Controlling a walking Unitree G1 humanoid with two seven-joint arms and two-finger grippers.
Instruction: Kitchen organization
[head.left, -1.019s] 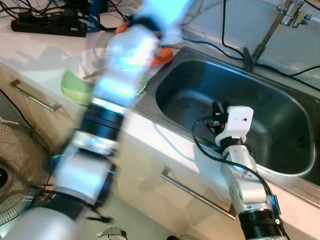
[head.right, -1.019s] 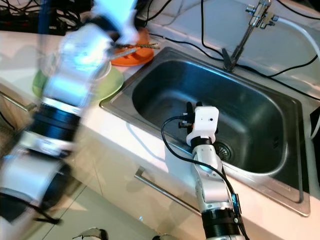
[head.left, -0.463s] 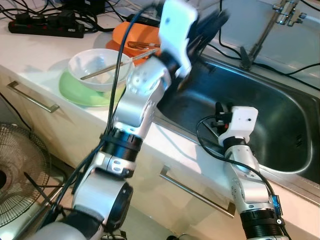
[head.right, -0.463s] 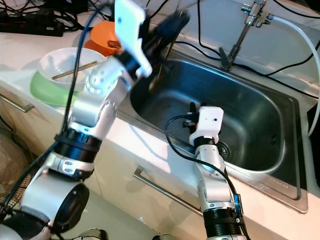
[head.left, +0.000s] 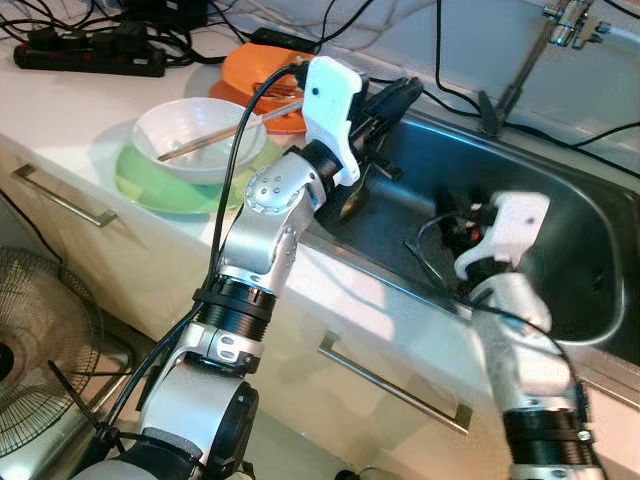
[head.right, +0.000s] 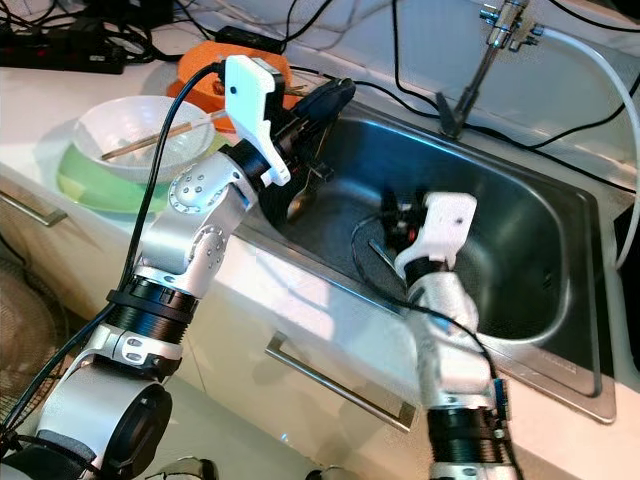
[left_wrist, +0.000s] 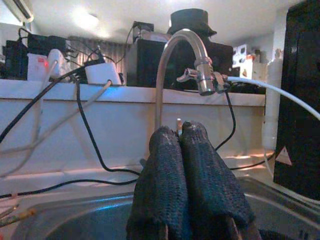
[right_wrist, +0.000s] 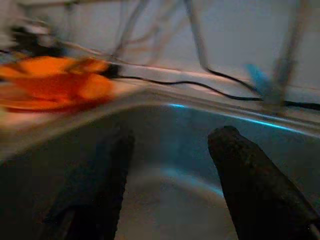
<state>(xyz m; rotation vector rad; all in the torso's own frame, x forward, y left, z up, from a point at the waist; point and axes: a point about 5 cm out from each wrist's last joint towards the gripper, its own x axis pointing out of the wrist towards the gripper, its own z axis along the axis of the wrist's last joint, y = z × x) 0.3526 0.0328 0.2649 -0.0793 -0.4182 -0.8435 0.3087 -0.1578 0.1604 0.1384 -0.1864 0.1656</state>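
Far left on counter: power strip (head.left: 95, 52) with cables. Next, white bowl (head.left: 200, 138) on green plate (head.left: 150, 185), chopsticks (head.left: 215, 133) lying across bowl. Orange plate (head.left: 262, 68) just behind, near sink corner. Left gripper (head.left: 392, 98) over sink's (head.left: 560, 215) left rim, fingers (left_wrist: 187, 195) pressed together, holding a spoon. Right gripper (right_wrist: 170, 165) over sink basin, fingers spread wide, empty. Faucet (head.left: 540, 45) at back right, cables trailing along wall.

Bright overhead light, glossy counter glare, right wrist view blurred
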